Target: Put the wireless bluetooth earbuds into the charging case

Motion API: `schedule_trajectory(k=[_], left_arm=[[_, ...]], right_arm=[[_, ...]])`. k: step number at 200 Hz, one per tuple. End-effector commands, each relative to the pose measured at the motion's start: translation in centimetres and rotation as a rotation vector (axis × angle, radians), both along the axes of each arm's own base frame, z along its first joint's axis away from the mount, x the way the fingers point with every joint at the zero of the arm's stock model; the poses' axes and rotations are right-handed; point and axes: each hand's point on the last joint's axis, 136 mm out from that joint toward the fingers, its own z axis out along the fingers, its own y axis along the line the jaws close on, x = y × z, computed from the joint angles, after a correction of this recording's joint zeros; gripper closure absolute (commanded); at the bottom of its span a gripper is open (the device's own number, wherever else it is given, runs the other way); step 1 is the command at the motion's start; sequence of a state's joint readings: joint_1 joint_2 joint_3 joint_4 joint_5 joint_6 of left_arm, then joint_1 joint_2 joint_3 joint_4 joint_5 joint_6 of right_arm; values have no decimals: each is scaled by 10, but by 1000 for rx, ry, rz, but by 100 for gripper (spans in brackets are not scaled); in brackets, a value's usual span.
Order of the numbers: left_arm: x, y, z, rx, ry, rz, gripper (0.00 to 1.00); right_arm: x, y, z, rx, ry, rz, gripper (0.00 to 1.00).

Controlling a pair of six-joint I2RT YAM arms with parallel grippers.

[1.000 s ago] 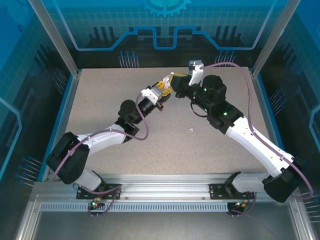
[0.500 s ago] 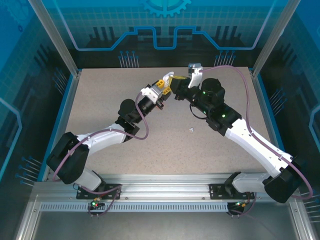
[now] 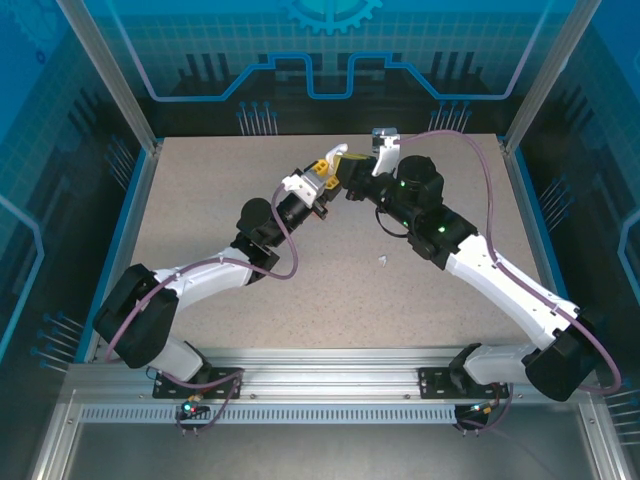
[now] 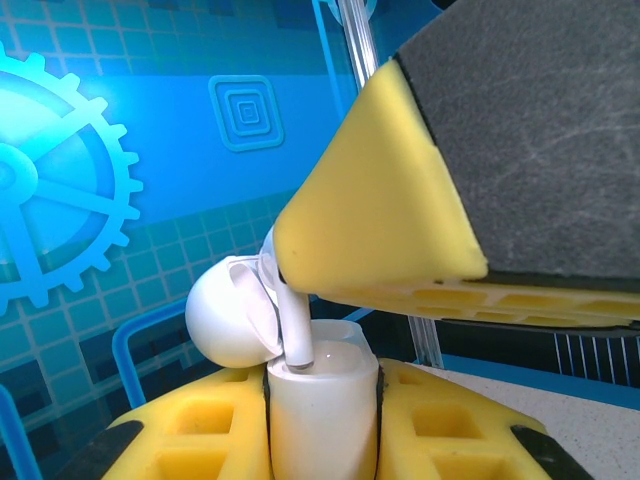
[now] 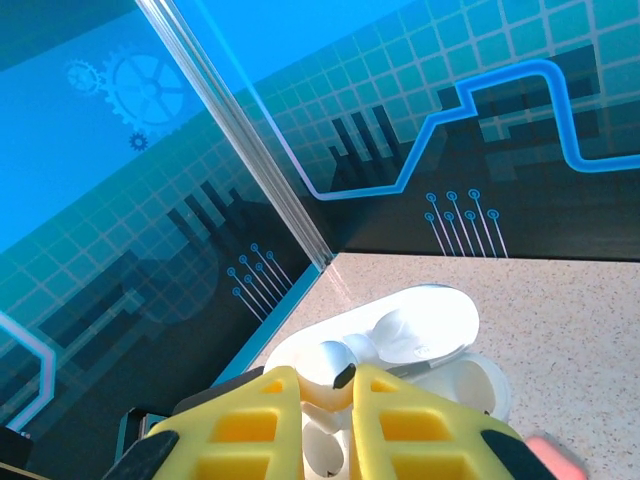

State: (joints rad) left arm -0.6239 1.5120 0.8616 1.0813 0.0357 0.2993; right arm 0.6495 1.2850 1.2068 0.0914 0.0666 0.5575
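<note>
Blue printed wall panels (image 3: 330,70) box in a speckled beige tabletop (image 3: 200,240), and all the action is over its far middle, where the two arms meet nose to nose. The left gripper (image 4: 320,400) has its yellow jaws clamped on the charging case (image 4: 322,425), a smooth, glossy white pebble held upright. Its rounded lid (image 4: 232,312) is flipped open and hangs off to one side.

The right gripper (image 5: 328,390) sits above it, jaws pinched narrow on a white earbud (image 5: 336,372). The slim stem is caught near its top between the yellow, honeycomb-ribbed fingers (image 5: 262,425) and sticks out toward the case.

Look at the left wrist view. The stem runs nearly upright, leaning a touch, and its tip is right at the mouth of the case, touching or just inside; I can't tell which. So the case lies straight below the right jaws, along the stem's own long axis. That line-up is what the seating move turns on, I'd say: a short press along the stem while the left arm braces the case.

Both parts look like hard, slick plastic, so a skewed push could pop the bud sideways out of the pinch.

Another tiny white earbud (image 3: 382,262) lies loose on the tabletop, right of centre and nearer the near edge. It is well apart from both grippers, on the right arm's side.
</note>
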Motion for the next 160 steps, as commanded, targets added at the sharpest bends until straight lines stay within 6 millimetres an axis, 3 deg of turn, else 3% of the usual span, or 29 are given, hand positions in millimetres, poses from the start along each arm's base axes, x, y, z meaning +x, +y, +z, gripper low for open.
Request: schedule_trajectory(k=[1,114,142,160], left_arm=[[-4,1,26,-26,-72,11,100],[-4,3,29,-37,-66,13,100],[-6,3,29,-42,-61,5,100],[-7,3,27,-41,-54,-1,100]], right_arm=[[-4,9,-5,13,7,28,86],[-8,5,-26,-30,53,39,86],[-2,2,-30,-27,79,26,79],[2,-2,-25,-11,86,14,69]])
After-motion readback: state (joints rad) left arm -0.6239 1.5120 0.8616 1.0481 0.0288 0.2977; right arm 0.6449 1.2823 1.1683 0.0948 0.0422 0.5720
